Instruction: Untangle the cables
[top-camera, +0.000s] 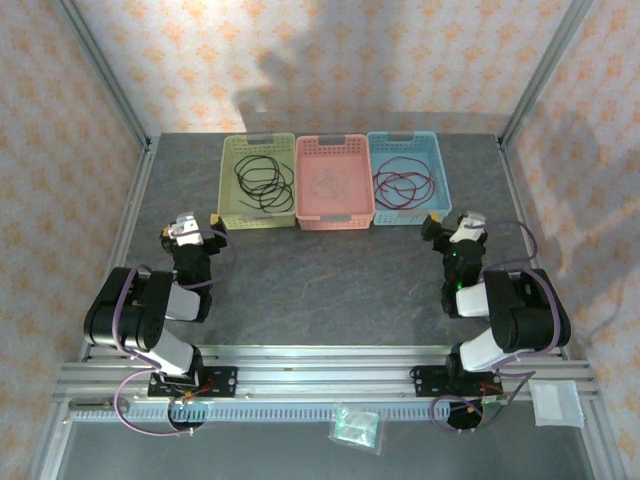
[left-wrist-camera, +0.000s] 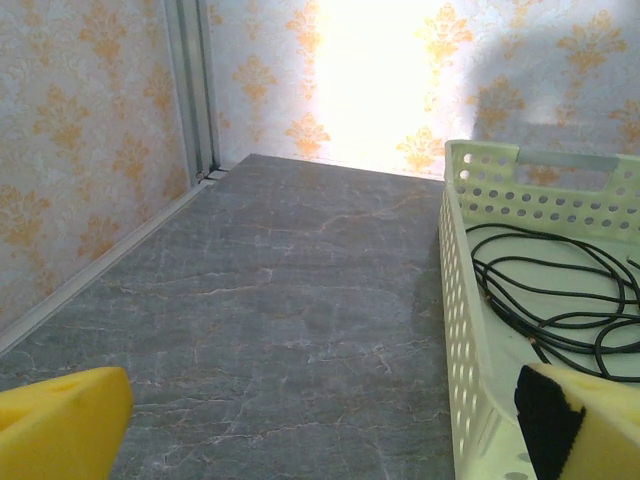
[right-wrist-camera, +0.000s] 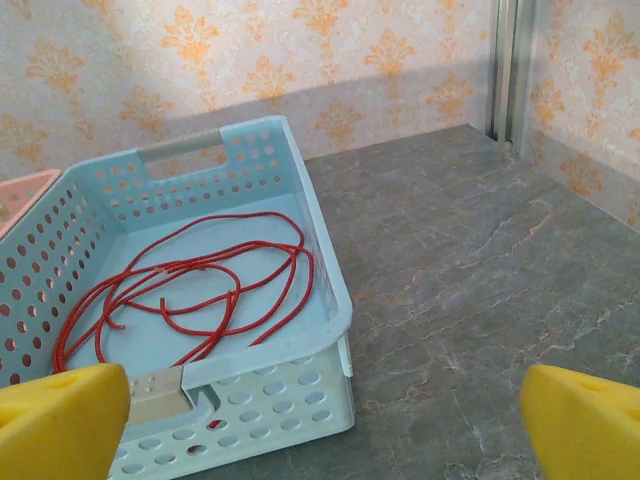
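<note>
Evidently left jaws and right jaws gape wide, both empty.

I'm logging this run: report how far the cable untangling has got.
Done, apparently: black cables lie in the green basket, pale cables in the pink basket, red cables in the blue basket. In hand: nothing; left gripper and right gripper stand open and empty. Left: perhaps nothing, though loops within each basket overlap and I cannot tell whether they are knotted.

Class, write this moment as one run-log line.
left fingers: open, empty | right fingers: open, empty | black cables: yellow basket | pale cables: pink basket | red cables: blue basket
</note>
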